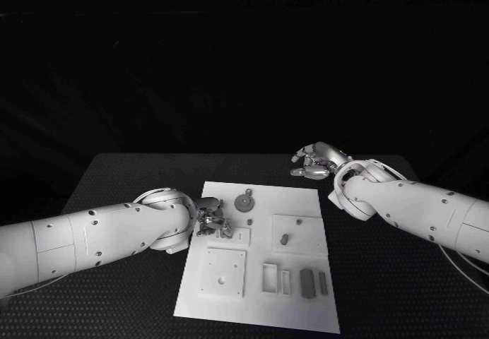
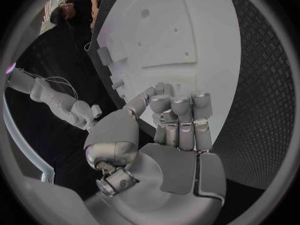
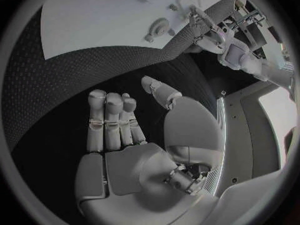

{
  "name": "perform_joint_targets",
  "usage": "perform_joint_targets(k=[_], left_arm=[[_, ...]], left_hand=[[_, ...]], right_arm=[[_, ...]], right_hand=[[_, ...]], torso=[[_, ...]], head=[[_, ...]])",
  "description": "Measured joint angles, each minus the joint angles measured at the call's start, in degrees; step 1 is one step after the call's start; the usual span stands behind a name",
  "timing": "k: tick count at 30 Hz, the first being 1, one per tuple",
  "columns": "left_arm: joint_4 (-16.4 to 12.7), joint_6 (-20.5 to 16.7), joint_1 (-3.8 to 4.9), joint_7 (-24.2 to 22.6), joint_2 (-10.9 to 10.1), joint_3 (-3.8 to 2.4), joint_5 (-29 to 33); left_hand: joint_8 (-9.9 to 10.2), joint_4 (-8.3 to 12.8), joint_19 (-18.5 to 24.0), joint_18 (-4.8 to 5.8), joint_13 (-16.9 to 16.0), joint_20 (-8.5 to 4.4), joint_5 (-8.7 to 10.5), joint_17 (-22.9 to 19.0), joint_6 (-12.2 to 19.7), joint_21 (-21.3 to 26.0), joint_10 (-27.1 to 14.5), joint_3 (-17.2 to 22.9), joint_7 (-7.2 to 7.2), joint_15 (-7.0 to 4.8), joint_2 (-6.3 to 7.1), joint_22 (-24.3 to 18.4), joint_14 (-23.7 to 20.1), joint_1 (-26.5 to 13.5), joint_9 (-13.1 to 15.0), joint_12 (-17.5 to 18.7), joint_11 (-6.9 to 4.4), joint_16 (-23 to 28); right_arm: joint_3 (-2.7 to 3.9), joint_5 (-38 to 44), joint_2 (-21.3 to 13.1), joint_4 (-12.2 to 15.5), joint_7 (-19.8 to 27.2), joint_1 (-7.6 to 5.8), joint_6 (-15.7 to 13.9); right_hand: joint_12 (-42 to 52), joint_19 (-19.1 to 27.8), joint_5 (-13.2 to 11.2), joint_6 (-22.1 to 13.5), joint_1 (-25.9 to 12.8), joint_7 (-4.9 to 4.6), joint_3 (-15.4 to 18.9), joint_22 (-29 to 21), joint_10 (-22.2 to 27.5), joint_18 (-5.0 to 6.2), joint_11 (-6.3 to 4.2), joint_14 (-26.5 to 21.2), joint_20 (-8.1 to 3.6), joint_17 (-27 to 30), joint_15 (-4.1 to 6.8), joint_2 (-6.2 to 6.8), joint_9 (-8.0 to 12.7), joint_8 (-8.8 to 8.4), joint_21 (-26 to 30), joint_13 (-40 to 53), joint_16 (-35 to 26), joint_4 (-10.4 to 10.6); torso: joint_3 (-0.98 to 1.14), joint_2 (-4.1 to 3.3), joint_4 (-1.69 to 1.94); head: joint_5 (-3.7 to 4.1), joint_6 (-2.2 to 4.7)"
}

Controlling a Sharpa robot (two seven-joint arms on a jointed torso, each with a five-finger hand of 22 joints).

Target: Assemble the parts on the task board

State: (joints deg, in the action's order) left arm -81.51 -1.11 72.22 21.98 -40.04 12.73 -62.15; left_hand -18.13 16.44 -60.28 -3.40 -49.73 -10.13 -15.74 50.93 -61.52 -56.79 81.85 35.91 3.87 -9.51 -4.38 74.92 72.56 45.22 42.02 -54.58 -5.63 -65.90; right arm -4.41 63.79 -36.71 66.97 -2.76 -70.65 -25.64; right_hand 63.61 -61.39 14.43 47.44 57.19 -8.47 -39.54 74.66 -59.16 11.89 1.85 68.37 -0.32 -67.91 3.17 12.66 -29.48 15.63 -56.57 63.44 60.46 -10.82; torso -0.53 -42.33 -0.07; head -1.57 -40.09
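The white task board (image 1: 260, 304) lies in the middle of the black table. A round grey part (image 1: 244, 203) sits near its far edge, a small grey part (image 1: 285, 239) stands in a square recess, and two grey bars (image 1: 308, 282) lie near the front right. My left hand (image 1: 211, 216) hovers over the board's left edge with its fingers curled down; I cannot tell if it pinches anything. In the left wrist view the fingers (image 2: 181, 120) rise side by side before the board (image 2: 187, 30). My right hand (image 1: 318, 161) hangs empty, off the board's far right corner.
A white square plate (image 1: 223, 272) and a narrow frame (image 1: 271, 277) sit on the board's front half. The right wrist view shows my right hand's (image 3: 125, 135) fingers apart over bare black table (image 3: 75, 85), with the board (image 3: 94, 20) beyond.
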Motion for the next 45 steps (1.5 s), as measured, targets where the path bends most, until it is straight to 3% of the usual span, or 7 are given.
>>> perform_joint_targets(k=[12, 15, 18, 26, 45], left_arm=[[0.0, -1.2, -0.13, -0.4, 0.0, 0.03, -0.2], [0.0, -1.8, -0.17, -0.7, -0.2, 0.03, -0.1], [0.1, -2.1, -0.19, -0.9, -0.3, 0.03, -0.1], [0.1, -2.2, -0.21, -1.1, -0.1, 0.02, -0.1], [-0.1, -2.0, -0.24, -1.2, -0.1, 0.02, -0.1]], left_hand=[[0.1, 0.2, 0.3, 0.04, 0.3, 0.1, 0.05, -0.4, 0.0, -0.1, -0.2, 0.2, 0.0, -0.01, -0.61, 0.0, 0.0, -0.6, 0.2, 0.0, -0.17, -0.2], [0.2, 0.4, 0.4, 0.05, 0.6, 0.2, -1.95, -0.7, 0.0, -0.4, -0.2, 0.6, 0.0, -0.02, -0.61, 0.0, 0.0, -0.6, 0.7, 0.0, -0.18, -0.6], [0.3, 0.4, 0.4, 0.07, 0.6, 0.2, -2.51, -0.8, 0.0, -0.4, -0.2, 0.6, 0.0, -0.02, -0.61, 0.0, 0.0, -0.6, 0.7, 0.0, -0.18, -0.7], [0.6, 0.3, 0.4, 0.31, 0.8, 0.2, -2.38, -1.0, 0.0, -0.4, -0.2, 0.7, 0.0, -0.02, -0.61, 0.0, 0.0, -0.6, 0.7, 0.0, -0.18, -0.7], [1.0, 0.3, 0.8, 0.35, 1.1, 0.21, -2.29, -1.4, 0.0, -0.4, -0.2, 0.6, 0.0, -0.02, -0.62, 0.0, 0.0, -0.6, 1.0, 0.0, -0.18, -0.7]], right_arm=[[-0.02, 0.0, 0.1, 0.0, 0.0, 0.0, 0.2], [-0.01, 0.0, 0.1, -0.1, 0.0, 0.0, 0.3], [0.0, 0.0, 0.0, -0.1, 0.0, 0.0, 0.4], [0.0, 0.0, 0.0, -0.1, 0.0, 0.0, 0.7], [0.0, -0.1, 0.2, 0.4, -0.1, 0.0, 1.5]], right_hand=[[0.0, 0.0, 0.2, 0.0, 0.0, 0.0, 0.2, 0.1, 0.0, 0.0, 0.0, 0.0, 0.0, 0.0, 0.0, 0.0, 0.0, 0.0, 0.0, -0.1, 0.0, -0.2], [0.0, 0.0, 0.2, 0.0, 0.0, 0.0, 0.2, 0.1, 0.0, 0.0, 0.0, 0.0, 0.0, 0.1, 0.0, 0.0, 0.0, 0.0, 0.0, -0.1, 0.0, -0.2], [0.0, 0.0, 0.2, 0.0, 0.0, 0.0, 0.2, 0.1, 0.0, 0.0, 0.0, 0.0, 0.0, 0.1, 0.0, 0.0, 0.0, 0.0, 0.0, -0.1, 0.0, -0.2], [0.0, 0.0, 0.5, 0.0, 0.0, -0.01, 0.3, 0.1, 0.0, 0.0, 0.0, -0.2, 0.0, 0.2, 0.21, 0.0, 0.0, 0.0, 0.0, -0.2, 0.0, 0.0], [0.2, 0.0, 0.5, 0.0, 0.0, -0.01, 0.3, 0.2, 0.0, 0.0, 0.01, -0.2, 0.0, 0.2, 0.21, 0.0, 0.0, 0.0, 0.2, -0.3, 0.0, 0.0]], torso=[[-0.01, 0.02, 0.0], [-0.02, 0.02, 0.0], [-0.02, 0.04, 0.01], [-0.02, 0.05, 0.06], [0.04, 0.02, 0.0]], head=[[0.07, 0.08], [0.13, 0.1], [0.16, 0.16], [0.46, 0.41], [0.23, 0.27]])
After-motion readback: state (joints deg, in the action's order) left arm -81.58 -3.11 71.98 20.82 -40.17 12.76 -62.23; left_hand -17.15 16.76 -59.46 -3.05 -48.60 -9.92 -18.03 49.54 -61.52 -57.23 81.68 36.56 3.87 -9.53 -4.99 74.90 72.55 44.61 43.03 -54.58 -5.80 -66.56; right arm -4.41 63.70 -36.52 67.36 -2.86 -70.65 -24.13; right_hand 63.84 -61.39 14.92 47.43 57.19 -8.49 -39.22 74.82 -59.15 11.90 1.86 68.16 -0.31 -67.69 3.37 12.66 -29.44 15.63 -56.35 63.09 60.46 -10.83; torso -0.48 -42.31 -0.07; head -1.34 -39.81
